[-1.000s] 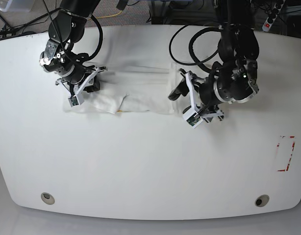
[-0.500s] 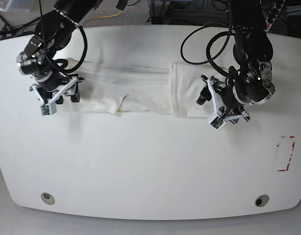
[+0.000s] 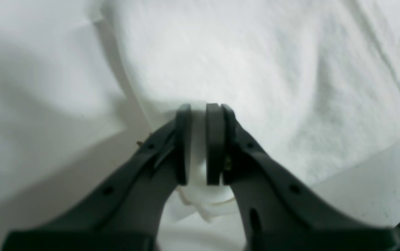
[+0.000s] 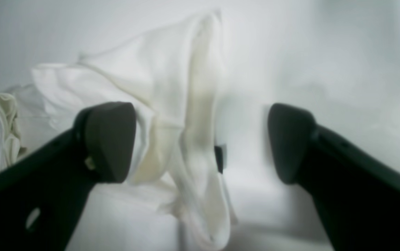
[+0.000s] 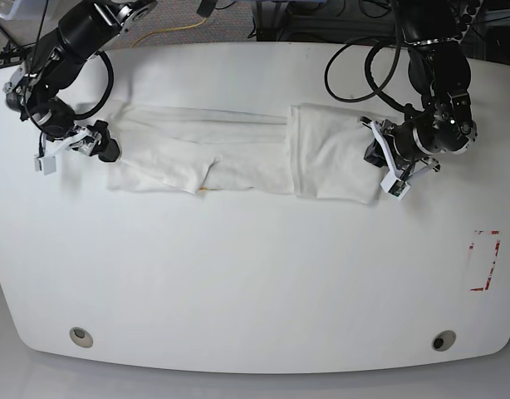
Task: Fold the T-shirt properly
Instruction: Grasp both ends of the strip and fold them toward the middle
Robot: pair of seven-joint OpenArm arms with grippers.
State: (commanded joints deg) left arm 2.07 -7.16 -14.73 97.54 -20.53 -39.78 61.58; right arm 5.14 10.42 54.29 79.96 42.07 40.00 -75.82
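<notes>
The T-shirt (image 5: 238,158) is pulled flat on the desk (image 5: 255,283) best if the left tool (image 3: 200,139) is kept pinched on its edge and the wide-open right tool (image 4: 200,139) is closed on the bunched end.

The left gripper (image 3: 198,144) is on the right side of the base view, its arm coming down from the far edge with the wrist bent toward the middle. Its two dark fingers (image 3: 215,143) stand almost together, pinching white cloth. The right gripper (image 4: 200,143) is at the far left, low and turned outward, with its fingers (image 4: 107,139) spread wide apart.
</notes>
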